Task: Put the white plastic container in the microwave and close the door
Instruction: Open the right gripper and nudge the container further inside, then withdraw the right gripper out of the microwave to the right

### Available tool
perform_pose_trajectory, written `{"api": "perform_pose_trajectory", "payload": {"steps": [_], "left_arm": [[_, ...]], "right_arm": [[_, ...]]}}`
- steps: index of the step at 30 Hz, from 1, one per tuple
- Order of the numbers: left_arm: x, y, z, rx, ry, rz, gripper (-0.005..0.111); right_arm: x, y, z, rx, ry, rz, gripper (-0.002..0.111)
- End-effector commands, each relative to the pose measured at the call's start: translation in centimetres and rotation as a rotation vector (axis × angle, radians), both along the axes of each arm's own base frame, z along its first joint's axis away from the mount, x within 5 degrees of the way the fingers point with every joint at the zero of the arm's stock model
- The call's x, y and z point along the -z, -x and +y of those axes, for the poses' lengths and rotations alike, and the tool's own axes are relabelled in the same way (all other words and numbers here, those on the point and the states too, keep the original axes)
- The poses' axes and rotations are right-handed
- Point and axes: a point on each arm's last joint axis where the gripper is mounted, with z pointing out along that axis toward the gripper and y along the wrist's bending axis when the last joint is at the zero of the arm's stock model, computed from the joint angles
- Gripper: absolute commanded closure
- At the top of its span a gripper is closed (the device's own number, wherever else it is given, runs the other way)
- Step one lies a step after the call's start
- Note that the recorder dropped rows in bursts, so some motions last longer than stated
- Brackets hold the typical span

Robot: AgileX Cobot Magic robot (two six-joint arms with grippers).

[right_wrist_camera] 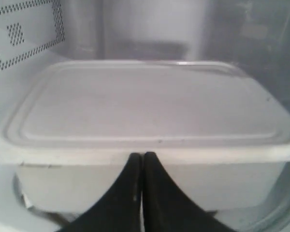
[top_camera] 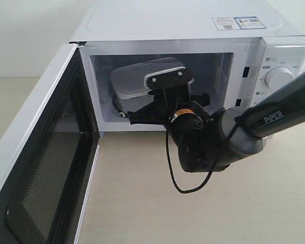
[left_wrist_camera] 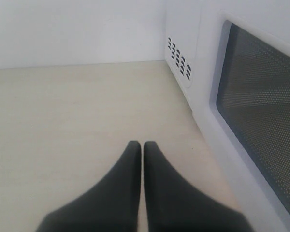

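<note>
Two tools are in view, and both have their dark fingers pressed together with nothing between them. The right tool (right_wrist_camera: 143, 157) reaches into the microwave (top_camera: 183, 20) through its open front. Its joined tips sit at the near wall of the white plastic container (right_wrist_camera: 145, 111), just under the lid's rim; whether they touch that wall cannot be told. The container stands inside the microwave's cavity with its lid on, toward the cavity's left side in the exterior view, and is partly hidden there by the right arm's wrist (top_camera: 193, 137). A thin black cable (top_camera: 175, 178) loops down from that wrist in front of the microwave. The door (top_camera: 35, 168) is swung wide open on the microwave's left, its black mesh inner face turned toward the exterior camera. On the microwave's right panel a round white knob (top_camera: 278, 77) shows just above the arm, and stickers (top_camera: 239, 22) lie on the microwave's top near its right front corner. The left tool (left_wrist_camera: 142, 145) is over the pale table (left_wrist_camera: 63, 121) outside the microwave, beside the outer face of the open door, with the microwave's vented side wall (left_wrist_camera: 179, 58) farther on beyond its tips.
</note>
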Motion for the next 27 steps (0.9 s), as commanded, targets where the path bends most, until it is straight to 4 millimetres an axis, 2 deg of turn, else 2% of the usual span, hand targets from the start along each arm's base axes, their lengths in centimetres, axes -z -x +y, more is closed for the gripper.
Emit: {"api": "perform_pose_trajectory", "payload": {"steps": [1, 7, 13, 19, 27], "left_arm": [[0.1, 0.0, 0.0, -0.001, -0.005, -0.001, 0.103], [0.1, 0.0, 0.0, -0.001, -0.005, -0.001, 0.103], [0.1, 0.0, 0.0, -0.001, -0.005, -0.001, 0.103], [0.1, 0.0, 0.0, -0.001, -0.005, -0.001, 0.103], [0.1, 0.0, 0.0, -0.001, -0.005, -0.001, 0.103]], "right_arm": [[-0.9, 1.5, 0.5, -0.029, -0.013, 0.007, 0.108], [-3.2, 5.5, -0.2, -0.053, -0.034, 0.012, 0.108], [-5.7, 11.0, -1.9, -0.140, -0.036, 0.050, 0.108], [-8.4, 15.4, -3.3, -0.281, -0.056, 0.208, 0.108], [-11.3, 21.0, -5.1, -0.498, -0.112, 0.504, 0.108]]}}
